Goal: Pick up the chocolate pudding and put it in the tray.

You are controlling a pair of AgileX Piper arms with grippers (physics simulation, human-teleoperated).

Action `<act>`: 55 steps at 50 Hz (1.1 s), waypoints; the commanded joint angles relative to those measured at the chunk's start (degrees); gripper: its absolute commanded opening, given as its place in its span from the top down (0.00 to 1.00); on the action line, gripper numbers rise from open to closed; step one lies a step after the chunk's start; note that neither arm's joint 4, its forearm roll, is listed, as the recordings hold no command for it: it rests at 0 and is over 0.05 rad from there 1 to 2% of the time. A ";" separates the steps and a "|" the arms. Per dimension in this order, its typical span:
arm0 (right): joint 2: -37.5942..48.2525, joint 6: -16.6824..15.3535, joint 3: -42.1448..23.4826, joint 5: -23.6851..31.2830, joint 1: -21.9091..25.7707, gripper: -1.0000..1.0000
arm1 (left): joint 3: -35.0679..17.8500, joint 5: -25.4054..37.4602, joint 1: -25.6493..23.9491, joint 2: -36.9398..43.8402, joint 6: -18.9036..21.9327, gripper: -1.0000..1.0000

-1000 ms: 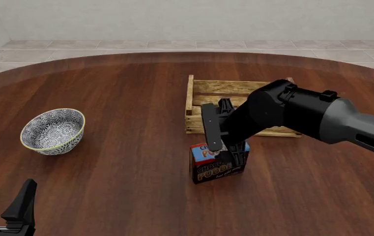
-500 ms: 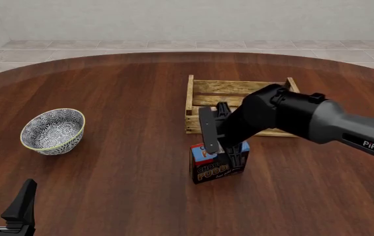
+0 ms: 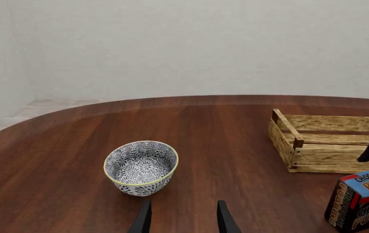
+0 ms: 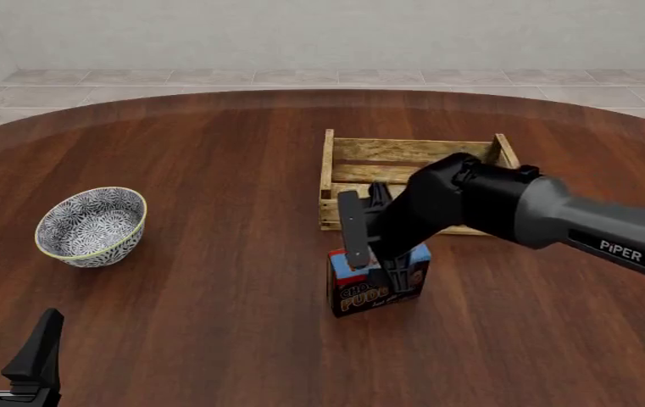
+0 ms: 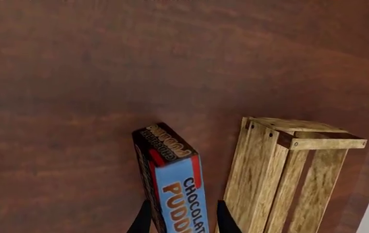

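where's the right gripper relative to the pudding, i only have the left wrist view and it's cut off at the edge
Observer: In the right wrist view the right gripper has a finger on either side of the chocolate pudding.
Operator: carton still on the table
Observer: The front view shows it standing upright on the table, just in front of the tray.
Operator: anything in the tray
Observer: The part visible in the front view is bare; the right arm hides the rest.
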 commanded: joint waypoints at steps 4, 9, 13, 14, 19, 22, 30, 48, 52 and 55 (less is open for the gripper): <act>1.54 0.63 -0.40 -0.37 -0.38 0.00 | 0.00 0.00 0.00 0.01 0.00 0.00; 1.91 0.03 -0.74 -0.22 -1.26 0.00 | 0.00 0.00 0.00 0.00 0.01 0.00; 2.32 -0.49 -0.63 -0.46 -2.04 0.00 | 0.00 0.00 0.01 -0.01 0.00 0.00; 2.33 -0.27 -0.78 -0.35 -1.94 0.00 | 0.00 0.00 0.01 0.00 0.00 0.00; 2.51 -0.23 -0.53 -0.53 -2.26 0.00 | 0.00 0.00 0.00 0.00 0.00 0.00; 2.83 -0.23 -0.98 -0.41 -2.68 0.00 | 0.00 0.00 0.01 -0.02 -0.01 0.00; 3.29 0.12 -1.27 -0.51 -2.70 0.00 | 0.00 0.00 0.00 0.00 0.00 0.00; 3.53 1.40 -0.97 -0.88 -2.08 0.00 | 0.00 0.00 0.00 0.00 0.00 0.00; 3.98 1.52 -1.01 -1.14 -2.02 0.00 | 0.00 0.00 0.00 0.01 -0.01 0.00; 4.31 1.74 -1.13 -1.31 -1.83 0.00 | 0.00 0.00 0.00 0.00 -0.01 0.00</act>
